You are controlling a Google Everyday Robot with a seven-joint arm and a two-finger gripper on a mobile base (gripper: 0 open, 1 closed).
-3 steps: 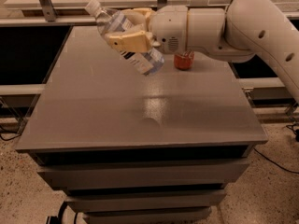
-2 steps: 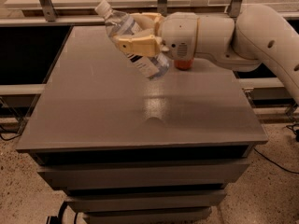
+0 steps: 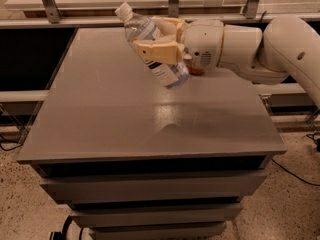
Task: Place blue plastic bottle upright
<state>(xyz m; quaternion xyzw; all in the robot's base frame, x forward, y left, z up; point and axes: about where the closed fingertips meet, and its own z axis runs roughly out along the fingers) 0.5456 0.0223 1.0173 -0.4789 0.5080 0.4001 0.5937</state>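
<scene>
Camera view: task about midway, by my read. The clear, faintly bluish plastic water bottle with white cap and pale printed label (image 3: 141,30) is off the grey flat-topped counter (image 3: 125,124), held in the air over its far-centre part. It is tilted, with the cap up and to the left and the base down and to the right. The base is held well above the surface. Pickup done; not yet upright, not yet set down. Left: turn the bottle vertical, lower its base onto the counter, let go. The gripper (image 3: 150,36) is over the far centre of the counter, its tan jaws clenched across the bottle's middle at the label, one in front and one behind. The white jointed arm (image 3: 250,46) reaches in from the right, roughly level and well above the counter, wrist rolled so the jaws slant with the bottle. A small red object (image 3: 196,72) peeks out below the wrist, mostly hidden; can't tell what it is.
</scene>
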